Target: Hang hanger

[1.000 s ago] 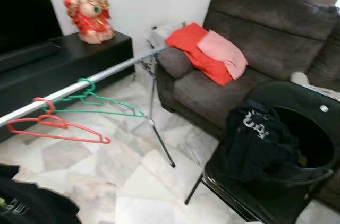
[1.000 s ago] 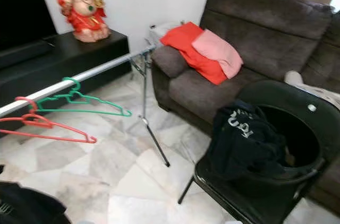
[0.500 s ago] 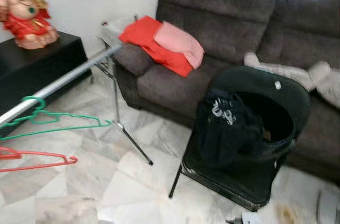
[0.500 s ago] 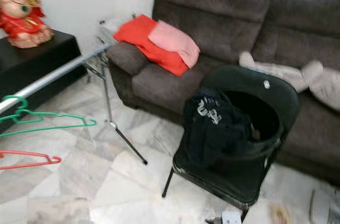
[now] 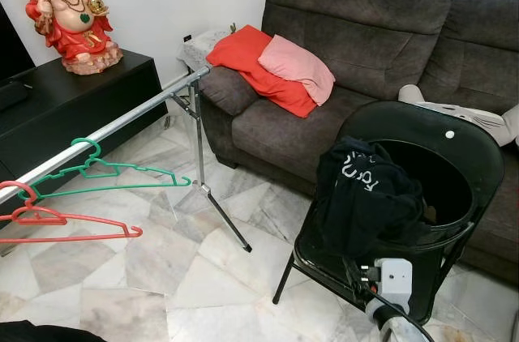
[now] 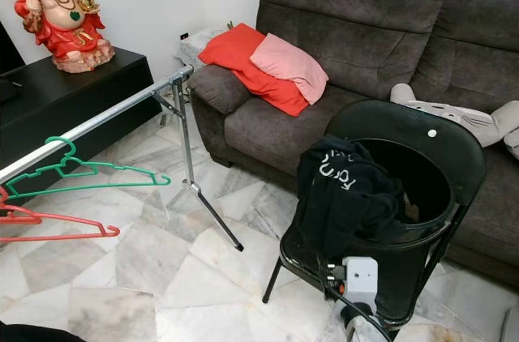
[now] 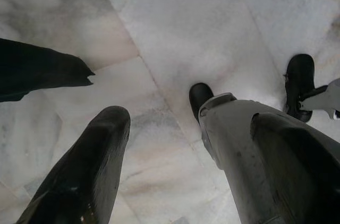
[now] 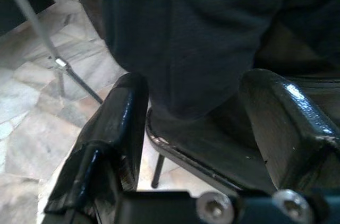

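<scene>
Head cam swung back w/ rail [image 5: 122, 125] in view, green hanger [image 5: 122, 181] & red hanger [image 5: 65, 224] already hung; right gripper [image 8: 191, 128] jaws wide, empty by chair [image 6: 422, 277]; left gripper [image 7: 186, 144] wide over floor.

L gripper [image 7: 186, 165] hangs open, empty; R gripper [image 8: 196, 128] open, raised fwd.

You see a green hanger [image 5: 122, 178] and a red hanger [image 5: 69, 224] hooked on the silver rail [image 5: 122, 123], side by side, both empty, tilted.
</scene>
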